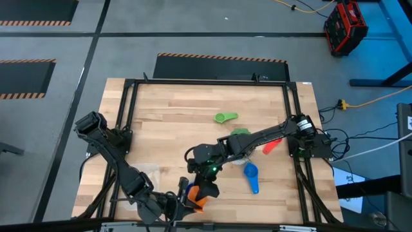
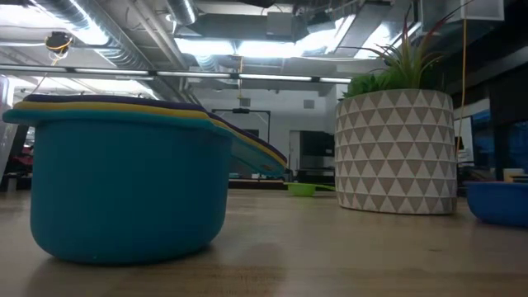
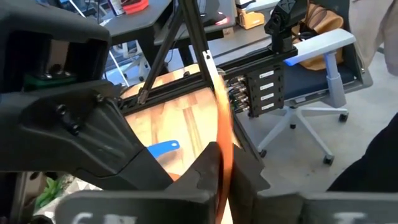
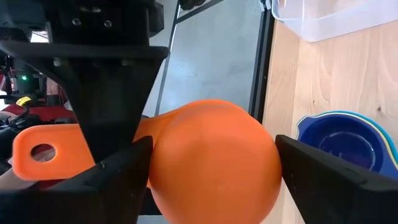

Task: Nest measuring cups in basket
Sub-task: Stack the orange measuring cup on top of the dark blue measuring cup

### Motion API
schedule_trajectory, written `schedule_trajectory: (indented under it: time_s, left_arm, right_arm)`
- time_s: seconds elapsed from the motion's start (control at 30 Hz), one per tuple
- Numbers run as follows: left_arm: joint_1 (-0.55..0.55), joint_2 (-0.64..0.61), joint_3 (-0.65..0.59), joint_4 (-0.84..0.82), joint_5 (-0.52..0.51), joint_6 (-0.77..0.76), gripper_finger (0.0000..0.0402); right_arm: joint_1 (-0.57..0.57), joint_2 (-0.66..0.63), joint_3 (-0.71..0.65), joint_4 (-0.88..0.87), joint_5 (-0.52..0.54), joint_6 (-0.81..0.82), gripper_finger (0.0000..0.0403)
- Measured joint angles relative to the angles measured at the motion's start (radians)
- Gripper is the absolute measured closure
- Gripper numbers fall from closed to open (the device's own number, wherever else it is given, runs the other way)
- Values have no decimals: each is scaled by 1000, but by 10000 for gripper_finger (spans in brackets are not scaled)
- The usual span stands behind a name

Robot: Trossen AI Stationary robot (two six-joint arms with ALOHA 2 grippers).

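An orange measuring cup [image 4: 211, 162] hangs in the air above the table's near edge, between both grippers [image 1: 196, 201]. My left gripper [image 3: 222, 180] is shut on its flat handle. My right gripper [image 4: 214, 177] has its two fingers on either side of the round bowl. A nested stack of teal, yellow and blue cups [image 2: 124, 181] stands on the wood beside them [image 4: 348, 140]. Loose cups lie on the table: green [image 1: 225, 117], red [image 1: 271, 145] and blue [image 1: 251, 177]. The clear basket [image 4: 323, 18] sits on the table to the left of the stack. My left gripper pinches the orange cup's flat handle [image 3: 221, 134] between its two fingers, and the handle shows edge-on between them. The cup is lifted clear of the table. My right gripper has the cup's round bowl [image 4: 161, 168] between its two fingers [image 4: 124, 180], one on each side, coming from above.
A green plant in a white patterned pot [image 2: 396, 153] stands mid-table [image 1: 239, 132] under the right arm. The black frame rails [image 1: 129, 84] run round the table. Bare wood lies toward the far left of the table [image 1: 167, 109].
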Motion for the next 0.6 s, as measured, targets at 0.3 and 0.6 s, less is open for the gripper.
schedule_trajectory:
  time_s: [0.3, 0.6]
  left_arm:
    - [0, 0, 0, 0, -3, 1, 397]
    - [1, 0, 0, 5, -5, 16, 399]
  right_arm:
    - [0, 0, 0, 0, 0, -29, 74]
    - [0, 0, 0, -1, -20, -28, 74]
